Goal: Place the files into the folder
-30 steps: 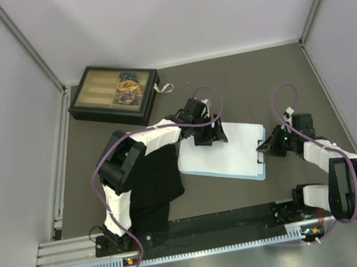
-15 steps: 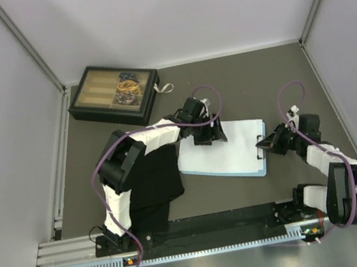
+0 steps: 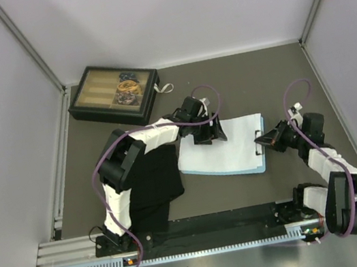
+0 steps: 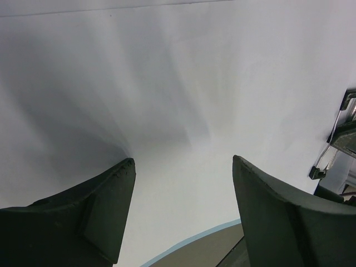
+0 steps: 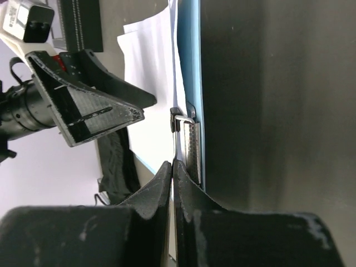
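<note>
**Sheets pinned while the clip is worked**

The files (image 3: 226,147) are laid on the folder (image 3: 254,169) at mid-table (image 3: 273,82) and pressed flat by the spread-fingered left gripper (image 3: 209,135) (presumably so nothing slides). The right gripper (image 5: 172,165), closed tight, is set against the clip (image 5: 190,142).

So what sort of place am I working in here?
Most likely a lab test cell rather than an office: plain pale walls box in a dark table on three sides, and an aluminium rail runs along its near edge.
</note>
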### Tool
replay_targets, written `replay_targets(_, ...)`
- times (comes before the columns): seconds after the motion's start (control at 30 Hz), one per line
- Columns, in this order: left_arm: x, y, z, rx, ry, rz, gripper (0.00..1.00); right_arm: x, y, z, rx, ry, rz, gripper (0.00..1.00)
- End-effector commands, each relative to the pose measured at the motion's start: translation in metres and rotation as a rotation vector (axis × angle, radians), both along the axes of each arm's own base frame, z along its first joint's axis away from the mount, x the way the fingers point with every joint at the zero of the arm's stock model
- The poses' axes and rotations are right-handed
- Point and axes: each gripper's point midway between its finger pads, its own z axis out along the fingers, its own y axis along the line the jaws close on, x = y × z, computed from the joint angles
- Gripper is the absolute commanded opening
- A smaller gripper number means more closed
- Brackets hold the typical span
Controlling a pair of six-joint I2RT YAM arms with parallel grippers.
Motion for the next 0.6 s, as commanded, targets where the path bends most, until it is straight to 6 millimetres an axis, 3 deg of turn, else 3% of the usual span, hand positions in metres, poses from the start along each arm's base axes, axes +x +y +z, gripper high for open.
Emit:
replay_targets(0.0, -0.019, 0.008, -0.052, 0.089, 0.086, -0.013, 0.76, -0.005, 0.019, 0.040, 0.118, -0.131, 0.115, 0.00)
replay_targets(0.37, -0.016, 0.007, -0.056, 0.090, 0.090, -0.009, 0.76, -0.003, 0.022, 0.069, 0.169, -0.204, 0.116, 0.00)
replay_targets(0.57, -0.020, 0.000, -0.049, 0.059, 0.092, -0.023, 0.76, -0.003, 0.022, 0.065, 0.180, -0.186, 0.108, 0.00)
